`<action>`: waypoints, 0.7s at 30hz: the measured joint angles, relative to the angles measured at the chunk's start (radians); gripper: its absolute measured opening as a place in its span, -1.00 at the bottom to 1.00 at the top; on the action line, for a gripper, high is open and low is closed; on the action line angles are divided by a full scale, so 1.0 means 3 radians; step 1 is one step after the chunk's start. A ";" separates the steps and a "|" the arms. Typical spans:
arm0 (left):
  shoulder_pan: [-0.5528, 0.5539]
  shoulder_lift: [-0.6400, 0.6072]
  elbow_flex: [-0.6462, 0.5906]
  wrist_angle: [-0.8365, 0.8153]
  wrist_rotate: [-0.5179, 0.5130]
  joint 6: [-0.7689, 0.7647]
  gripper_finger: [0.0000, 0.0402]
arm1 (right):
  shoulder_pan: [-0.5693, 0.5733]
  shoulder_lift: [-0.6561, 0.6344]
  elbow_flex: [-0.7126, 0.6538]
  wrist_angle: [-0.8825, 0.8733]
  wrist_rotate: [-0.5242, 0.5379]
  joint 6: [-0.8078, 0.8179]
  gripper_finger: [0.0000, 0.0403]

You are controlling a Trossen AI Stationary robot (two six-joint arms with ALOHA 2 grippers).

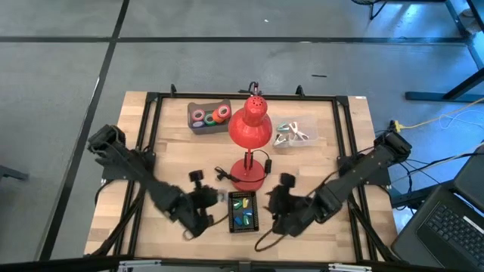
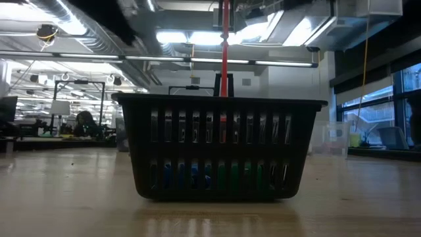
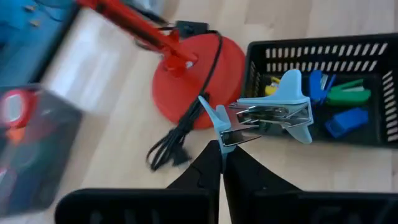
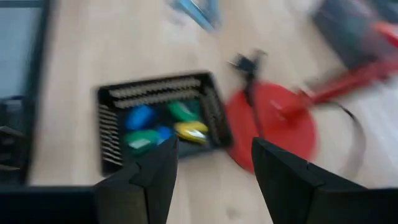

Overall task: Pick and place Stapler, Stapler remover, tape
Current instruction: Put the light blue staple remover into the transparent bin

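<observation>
My left gripper (image 3: 222,149) (image 1: 217,198) is shut on a light-blue staple remover (image 3: 273,112), just left of the black basket (image 1: 243,224) (image 3: 311,50). Small blue, green and yellow staplers (image 3: 339,99) lie in the basket. My right gripper (image 4: 214,149) (image 1: 274,202) is open and hovers right of the basket, touching nothing. The tape rolls (image 1: 210,115), red, pink, orange and green, sit in a grey tray at the far side. More staple removers (image 1: 293,133) lie in a clear box. My left gripper pinches one blue wing of the staple remover (image 3: 216,121) between its two fingertips. The rest of the remover, its metal jaws and second wing (image 3: 292,93), sticks out beyond the fingers toward the basket's rim. It looks lifted clear of the table.
A red desk lamp (image 1: 250,127) stands mid-table; its round base (image 3: 199,68) and black cord (image 3: 177,140) lie just beyond the basket and close to both grippers. A black frame (image 1: 151,106) borders the table. Bare wood shows at the near left and right.
</observation>
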 joint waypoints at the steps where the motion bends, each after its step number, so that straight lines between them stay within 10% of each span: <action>1: 0.0098 0.0005 0.0000 0.0128 0.0122 0.0163 -0.99 | -0.0050 0.0000 0.0001 0.0145 -0.0138 -0.0192 0.02; 21: 0.0779 0.0058 0.0000 0.1710 0.1111 0.1919 -0.99 | -0.0380 0.0000 0.0002 0.0632 -0.0716 -0.1003 0.02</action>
